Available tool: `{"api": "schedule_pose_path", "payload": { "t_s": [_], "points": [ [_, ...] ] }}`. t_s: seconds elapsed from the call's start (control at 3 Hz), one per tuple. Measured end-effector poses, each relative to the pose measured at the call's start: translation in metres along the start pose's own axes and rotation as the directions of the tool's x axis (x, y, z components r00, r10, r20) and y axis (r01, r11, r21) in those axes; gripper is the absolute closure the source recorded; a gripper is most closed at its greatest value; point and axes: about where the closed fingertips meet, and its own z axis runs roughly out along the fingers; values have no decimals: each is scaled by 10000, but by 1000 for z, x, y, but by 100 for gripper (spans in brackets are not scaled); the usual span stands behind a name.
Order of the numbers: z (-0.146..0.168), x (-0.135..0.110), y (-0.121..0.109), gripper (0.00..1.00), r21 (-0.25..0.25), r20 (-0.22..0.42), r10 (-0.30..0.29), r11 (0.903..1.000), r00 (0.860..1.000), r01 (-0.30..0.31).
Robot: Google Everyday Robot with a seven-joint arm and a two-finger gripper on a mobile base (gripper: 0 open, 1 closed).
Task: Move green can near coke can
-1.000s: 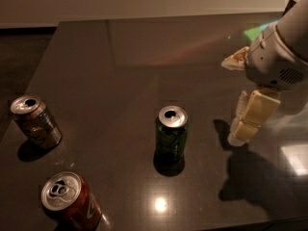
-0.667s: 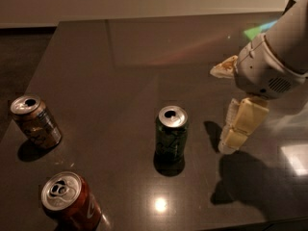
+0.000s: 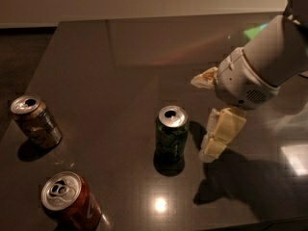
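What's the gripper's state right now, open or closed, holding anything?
Gripper: jaws open, holding nothing, just right of the green can.

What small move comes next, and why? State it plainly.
Probably ease the claw left so that it straddles the green can. The claw is open and sits low, just right of the can but not yet around it. The can stands upright, well apart from the coke can at the lower left, so it must be gripped first.
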Motion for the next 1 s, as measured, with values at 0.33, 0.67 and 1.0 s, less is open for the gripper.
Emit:
{"api": "schedule_pose_path", "payload": {
  "t_s": [0.33, 0.67, 1.0],
  "points": [
    [15, -11, -2, 0, -130, 339, -91, 9999, 9994, 96],
    [25, -20, -1, 0, -282, 757, -188, 9994, 9970, 210],
    [33, -29, 1, 10, -414, 1113, -317, 9985, 9933, 365]
  ]
}}
